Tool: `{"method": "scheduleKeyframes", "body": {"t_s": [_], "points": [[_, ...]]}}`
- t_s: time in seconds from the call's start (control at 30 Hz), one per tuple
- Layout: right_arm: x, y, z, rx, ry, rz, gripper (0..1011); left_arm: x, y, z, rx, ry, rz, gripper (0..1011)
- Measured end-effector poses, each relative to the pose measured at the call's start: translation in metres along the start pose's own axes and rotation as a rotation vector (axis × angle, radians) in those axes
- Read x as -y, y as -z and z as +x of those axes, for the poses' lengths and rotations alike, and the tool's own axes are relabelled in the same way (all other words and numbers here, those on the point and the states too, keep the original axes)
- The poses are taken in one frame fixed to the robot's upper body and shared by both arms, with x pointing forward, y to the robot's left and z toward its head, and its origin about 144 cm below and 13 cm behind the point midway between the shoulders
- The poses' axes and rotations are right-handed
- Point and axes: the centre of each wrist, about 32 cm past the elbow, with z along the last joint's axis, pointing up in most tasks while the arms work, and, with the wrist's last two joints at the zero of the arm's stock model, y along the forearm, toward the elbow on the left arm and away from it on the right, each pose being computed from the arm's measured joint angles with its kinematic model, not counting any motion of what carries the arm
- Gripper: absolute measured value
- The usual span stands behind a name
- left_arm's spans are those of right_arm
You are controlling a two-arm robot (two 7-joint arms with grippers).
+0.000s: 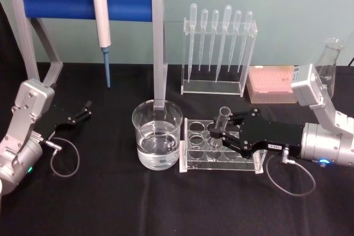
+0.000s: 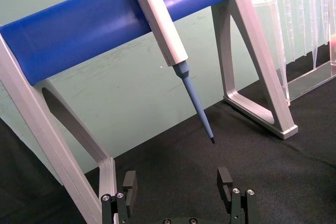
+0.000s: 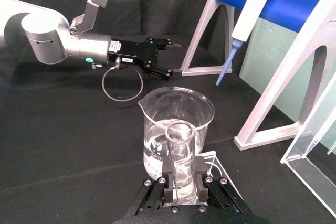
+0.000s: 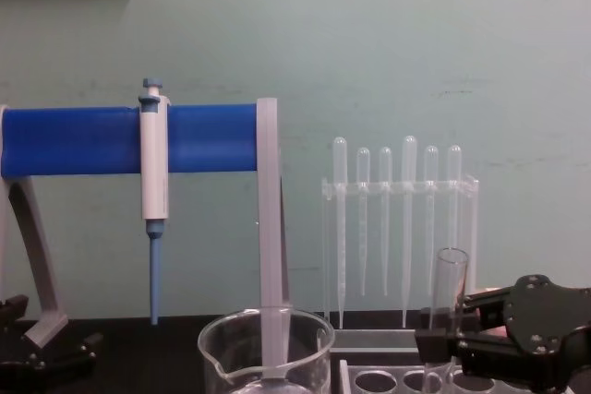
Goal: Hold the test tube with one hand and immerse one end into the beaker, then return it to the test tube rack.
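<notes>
At 3 o'clock from the wide glass beaker [image 1: 157, 136], the black right gripper [image 1: 217, 135] clamps the racked clear glass test tube [image 1: 223, 117]; skewed lifting could snap it.

light: even, soft | shadows: faint on black cloth [image 1: 110, 203] | glare: highlights on beaker [image 1: 166, 131], blue bar [image 2: 94, 30]

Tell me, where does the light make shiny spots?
Left wrist view: a pale sheen streaks the blue bar. Head view: white glints dot the beaker at its rim and water. Right wrist view: the rims of the beaker and the test tube gleam. Chest view: the blue bar looks evenly lit.
</notes>
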Motion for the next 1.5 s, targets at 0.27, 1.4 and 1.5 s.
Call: {"method": "scheduleKeyframes", "body": {"t_s": [0.27,1.4,1.5], "points": [[0.005,-0.009,0.003,-0.030,-0.007,0.032,241,0.000,0.000,0.000,0.000,0.000,0.000,1000],[0.032,-0.089,0.029,-0.022,-0.077,0.119,241,0.000,0.000,0.000,0.000,0.000,0.000,1000],[0.032,-0.091,0.031,-0.019,-0.083,0.105,241,0.000,0.000,0.000,0.000,0.000,0.000,1000]]}}
